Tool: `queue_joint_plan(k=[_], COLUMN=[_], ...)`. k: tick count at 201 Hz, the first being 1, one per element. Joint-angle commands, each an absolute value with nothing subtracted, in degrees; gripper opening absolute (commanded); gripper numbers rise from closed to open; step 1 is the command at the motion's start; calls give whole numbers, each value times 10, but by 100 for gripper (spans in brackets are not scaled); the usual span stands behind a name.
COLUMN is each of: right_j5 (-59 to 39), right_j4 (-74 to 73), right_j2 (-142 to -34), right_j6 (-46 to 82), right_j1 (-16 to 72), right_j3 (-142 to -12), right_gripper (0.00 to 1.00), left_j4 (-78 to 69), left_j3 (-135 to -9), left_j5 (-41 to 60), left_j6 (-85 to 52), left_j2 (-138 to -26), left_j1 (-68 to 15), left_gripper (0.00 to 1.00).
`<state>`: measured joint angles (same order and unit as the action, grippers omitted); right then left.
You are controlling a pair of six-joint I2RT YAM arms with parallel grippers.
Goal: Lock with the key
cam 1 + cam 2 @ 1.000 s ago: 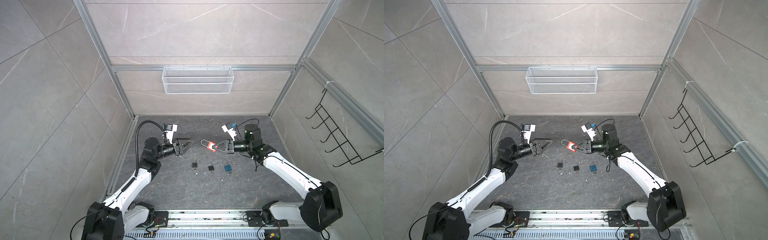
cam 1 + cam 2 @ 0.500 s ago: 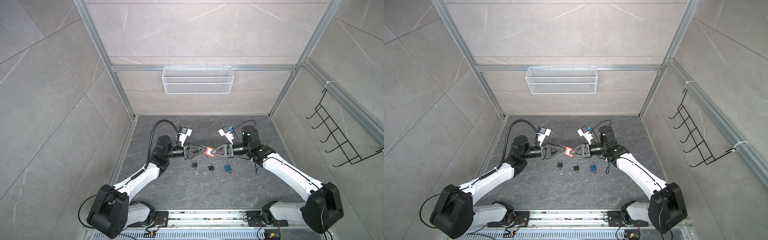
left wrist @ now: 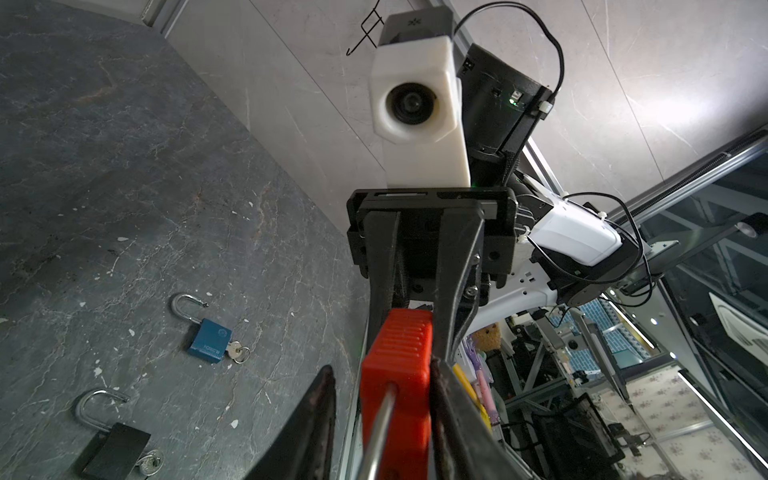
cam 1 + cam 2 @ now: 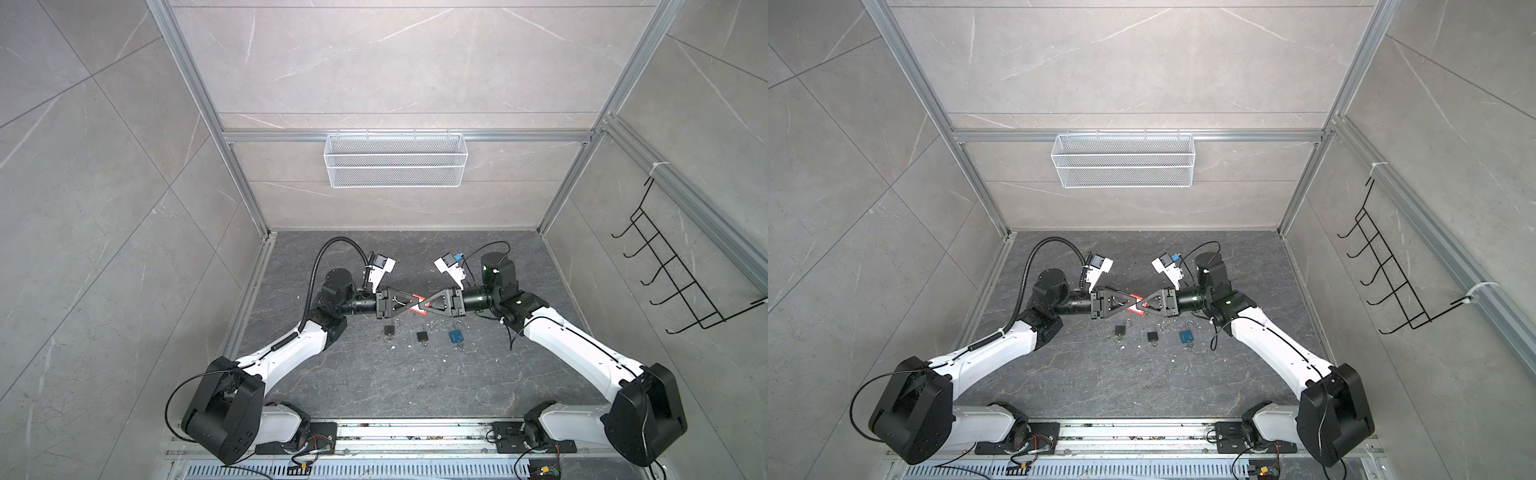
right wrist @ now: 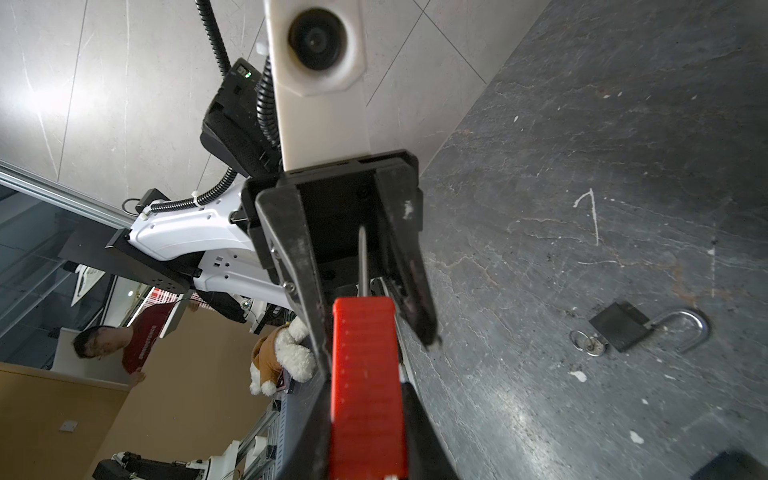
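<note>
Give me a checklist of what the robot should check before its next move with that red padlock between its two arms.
1. Right fingers clamped on the red padlock: ok.
2. Left fingers closed on it: not ok; a gap shows beside one finger.
3. Key sitting in the red padlock: cannot tell; none is visible.
4. Metal loop pushed home: cannot tell; only part of it shows.
5. Blue padlock and two black padlocks out of the way: ok; they lie untouched on the floor.
</note>
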<state>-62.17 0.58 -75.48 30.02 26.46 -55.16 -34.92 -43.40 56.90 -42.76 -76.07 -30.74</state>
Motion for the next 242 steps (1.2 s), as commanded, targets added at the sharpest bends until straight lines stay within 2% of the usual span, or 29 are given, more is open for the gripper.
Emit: queue_joint_plan(k=[1,15,26,36,47,70,85,127,169,218,242], right_j5=[-621,-613,-603,-595,-585,-573,-568,-544,-531,-543,-549], right_j4=[-29,-47,-59,-72,-80,-85,-107,-112,-202,-456,-487], right_j2=[-759,-761,-764,-767,-768,-767,-759,-725,-743,-808,-827], right_j6=[308,323,333,342,348,355,376,390,503,719,738], right_j1=[267,267,267,267,266,261,252,222,214,214,214], right_j3=[-554,-551,-550,-547,-544,-532,-512,-478,-450,-419,-418], right_gripper=[0,0,1,3,11,37,45,49,48,44,42], left_j4=[-364,-384,-413,-443,-467,-564,-648,-679,-665,-668,-665], left_j3=[-441,-436,-432,-420,-401,-370,-351,-359,-363,-363,-362], left_j5=[583,581,573,541,482,445,440,451,452,455,454], left_j6=[-418,-432,-454,-478,-500,-554,-603,-642,-633,-634,-631], left_j2=[-750,-756,-765,-771,-775,-789,-802,-816,-817,-819,-817], left_j1=[-312,-313,-315,-313,-313,-300,-281,-265,-265,-265,-265], left_gripper=[28,16,0,0,0,0,0,0,0,0,0])
